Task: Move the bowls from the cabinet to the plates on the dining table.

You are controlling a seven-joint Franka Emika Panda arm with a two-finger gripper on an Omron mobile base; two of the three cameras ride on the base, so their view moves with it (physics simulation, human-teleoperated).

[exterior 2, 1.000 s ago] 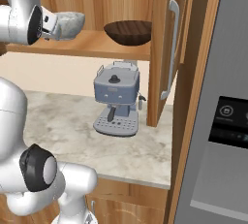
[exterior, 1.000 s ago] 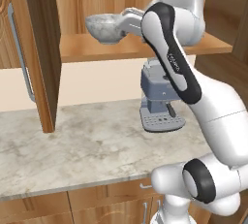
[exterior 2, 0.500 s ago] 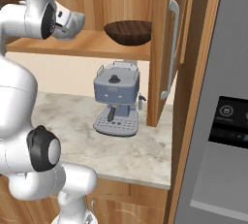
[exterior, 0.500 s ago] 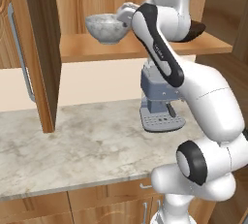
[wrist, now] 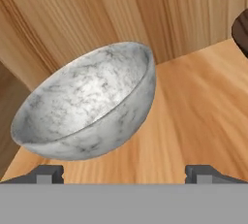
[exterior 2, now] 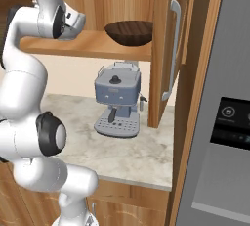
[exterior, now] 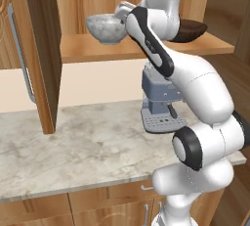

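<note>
Setting: warm wooden kitchen; an open cabinet (exterior: 44, 49) hangs over a marbled worktop (exterior: 73, 146) that carries a grey coffee machine (exterior 2: 117, 102).
Step in hand: the reach for the first bowl, by my reading; nothing is gripped yet and neither bowl has left the shelf (exterior: 146, 46).
Jaws: spread wide apart and empty; in the hand view the two dark tips of the gripper (wrist: 125, 173) flank the marbled bowl (wrist: 87, 104) at 7 and 5 o'clock, short of its wall.
Marbled bowl: pale grey-white with dark veining, deep and round, thin rim; it sits on the cabinet shelf, at 9 o'clock from the hand in the left base view.
Wooden bowl: the dark brown bowl (exterior 2: 129, 33) rests on the same shelf, well apart from the marbled one, at 3 o'clock of the arm in the right base view.
Next move: probably a short advance until a tip straddles the rim, then a close on the wall and a lift clear of the shelf.
Risk: the bowl looks smooth and could slip or tip.
</note>
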